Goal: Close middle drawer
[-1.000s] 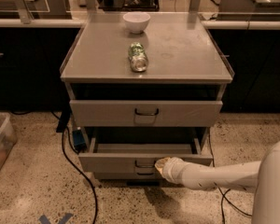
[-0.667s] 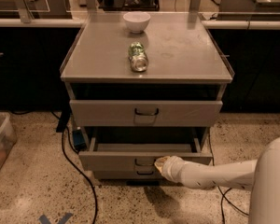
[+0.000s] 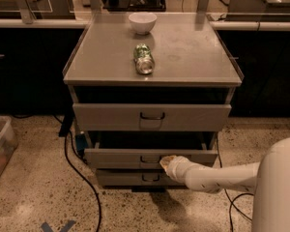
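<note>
As middle drawer is left part-open, gripper is set at front beside handle, cabinet straight beyond; grip state cannot be told.

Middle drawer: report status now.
Gripper at the middle drawer front, beside its handle. Drawer partly out, not shut. Can and bowl on cabinet top, out of its path.

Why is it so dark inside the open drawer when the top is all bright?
Camera view: light seems to fall from above, so the cabinet top looks pale and the can glints; the middle drawer is open under the top drawer, so its inside lies in shadow; the tool, at its handle, is lit pale.
</note>
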Controlling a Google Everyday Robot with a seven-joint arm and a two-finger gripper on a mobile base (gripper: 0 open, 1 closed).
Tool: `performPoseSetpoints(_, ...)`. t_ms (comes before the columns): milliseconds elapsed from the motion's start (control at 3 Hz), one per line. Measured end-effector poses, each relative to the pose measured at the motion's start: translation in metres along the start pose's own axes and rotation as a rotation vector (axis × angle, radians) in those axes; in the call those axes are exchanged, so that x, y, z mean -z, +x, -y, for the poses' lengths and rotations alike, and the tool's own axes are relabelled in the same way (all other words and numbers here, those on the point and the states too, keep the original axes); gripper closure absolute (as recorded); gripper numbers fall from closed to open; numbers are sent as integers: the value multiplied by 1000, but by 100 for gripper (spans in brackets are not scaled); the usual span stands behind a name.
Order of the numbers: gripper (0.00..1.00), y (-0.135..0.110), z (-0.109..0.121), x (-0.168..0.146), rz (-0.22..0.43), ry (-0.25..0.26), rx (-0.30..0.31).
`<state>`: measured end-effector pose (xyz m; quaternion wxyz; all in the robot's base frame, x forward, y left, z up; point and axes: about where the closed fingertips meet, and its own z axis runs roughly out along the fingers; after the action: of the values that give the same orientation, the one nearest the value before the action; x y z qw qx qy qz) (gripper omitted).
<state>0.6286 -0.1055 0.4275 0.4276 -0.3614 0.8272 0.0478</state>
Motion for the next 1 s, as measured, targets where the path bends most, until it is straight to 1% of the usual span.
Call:
performPoseSetpoints(333, 100, -1, -2, -1, -3, -2, 13)
performPoseSetpoints(667, 100, -18, 9, -11, 47, 14, 3)
performPoseSetpoints(1000, 100, -25, 11, -18, 65, 21, 0)
